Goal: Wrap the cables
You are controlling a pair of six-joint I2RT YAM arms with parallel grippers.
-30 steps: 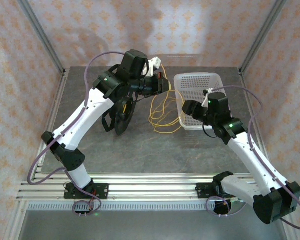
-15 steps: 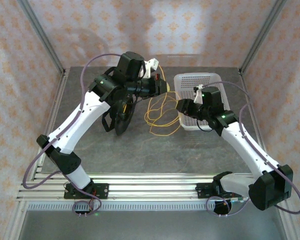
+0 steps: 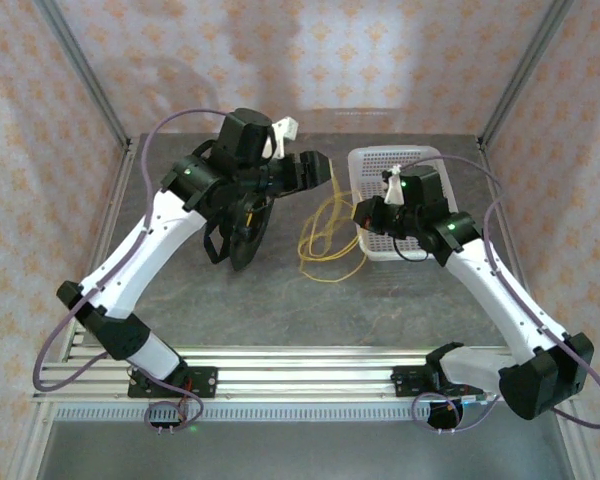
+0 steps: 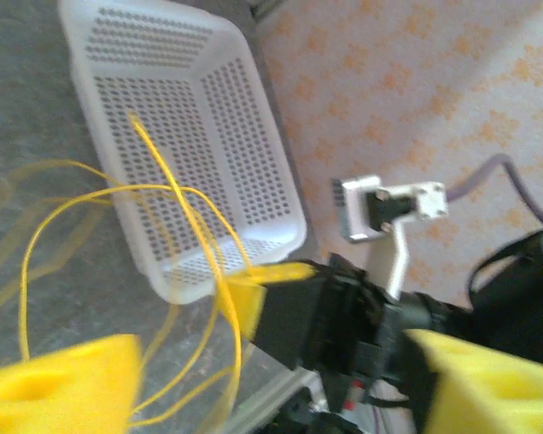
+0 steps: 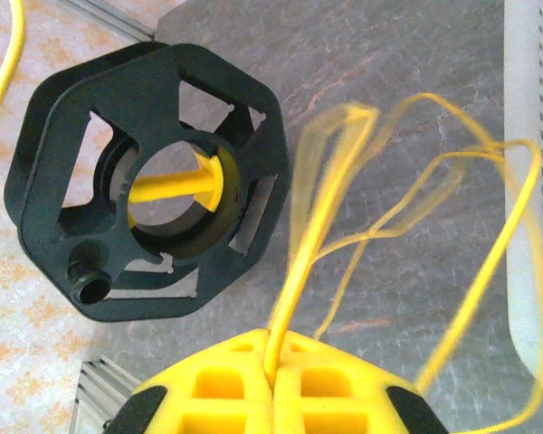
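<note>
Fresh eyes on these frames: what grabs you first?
The loose yellow cable loops over the middle of the table, its top pinched in the shut right gripper. Left of it a black spool stands on edge, with the open left gripper hanging near the cable's top. A white basket sits at the right.

The cables look smooth, the basket white plastic, the spool matt black.
</note>
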